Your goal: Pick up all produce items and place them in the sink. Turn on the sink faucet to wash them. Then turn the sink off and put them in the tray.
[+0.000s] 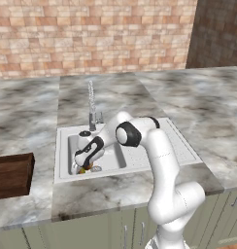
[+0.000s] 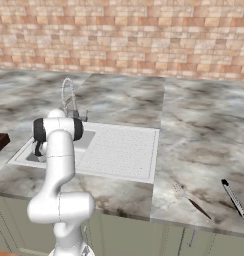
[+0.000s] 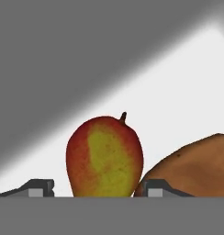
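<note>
Down in the basin of the white sink (image 1: pixel 62 146), my gripper (image 3: pixel 99 188) has its two fingertips on either side of the red-and-yellow-green fruit (image 3: pixel 104 156), not closed onto it. The brown oval (image 3: pixel 196 167) lies right against that fruit. From the left base view, the hand (image 1: pixel 86 155) reaches low into the basin, with a spot of orange fruit (image 1: pixel 83 170) under it. The chrome faucet (image 1: pixel 91 104) stands behind the basin. The dark wooden tray (image 1: pixel 11 175) rests on the counter left of the sink.
The sink's dotted draining board (image 2: pixel 119 150) lies to the right of the basin. Two slim utensils (image 2: pixel 191 200) (image 2: pixel 234 200) lie on the marble counter far right. A brick wall runs behind the counter.
</note>
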Motion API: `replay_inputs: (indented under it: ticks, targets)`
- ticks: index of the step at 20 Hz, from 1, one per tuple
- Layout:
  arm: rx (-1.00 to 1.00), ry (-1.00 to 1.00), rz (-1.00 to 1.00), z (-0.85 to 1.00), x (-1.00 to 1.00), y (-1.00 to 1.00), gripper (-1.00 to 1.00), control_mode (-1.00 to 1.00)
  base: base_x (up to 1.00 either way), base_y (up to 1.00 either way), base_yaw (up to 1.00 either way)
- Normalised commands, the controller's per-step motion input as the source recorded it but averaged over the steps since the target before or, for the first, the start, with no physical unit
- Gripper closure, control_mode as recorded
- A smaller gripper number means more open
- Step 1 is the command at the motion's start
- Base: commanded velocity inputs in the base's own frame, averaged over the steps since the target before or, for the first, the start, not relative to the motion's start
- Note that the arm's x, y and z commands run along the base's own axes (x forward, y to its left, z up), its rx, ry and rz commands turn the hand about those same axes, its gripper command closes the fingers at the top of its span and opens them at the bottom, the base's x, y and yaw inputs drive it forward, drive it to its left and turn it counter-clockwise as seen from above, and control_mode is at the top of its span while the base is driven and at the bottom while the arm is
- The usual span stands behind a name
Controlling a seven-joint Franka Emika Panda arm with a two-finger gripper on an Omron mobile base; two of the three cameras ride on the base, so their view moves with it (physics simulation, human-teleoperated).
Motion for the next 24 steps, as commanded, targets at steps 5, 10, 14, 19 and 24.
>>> replay_inputs:
  ticks: [5,10,14,19,24]
  targets:
    - [0.00,0.01,0.02,-0.38,-0.39,0.22,-1.00,-1.00,0.00,0.00,0.00]
    - [-0.01,0.00,0.01,-0.36,-0.48,0.11,-1.00,-1.00,0.00,0.00,0.00]
    - [-0.05,0.00,0.03,-0.61,-0.08,0.06,-1.00,-1.00,0.00,0.00,0.00]
    - [-0.01,-0.01,0.12,-0.59,0.00,0.10,-1.00,-1.00,0.00,0.00,0.00]
    - [0.00,0.00,0.11,-0.61,-0.02,0.05,-1.00,-1.00,0.00,0.00,0.00]
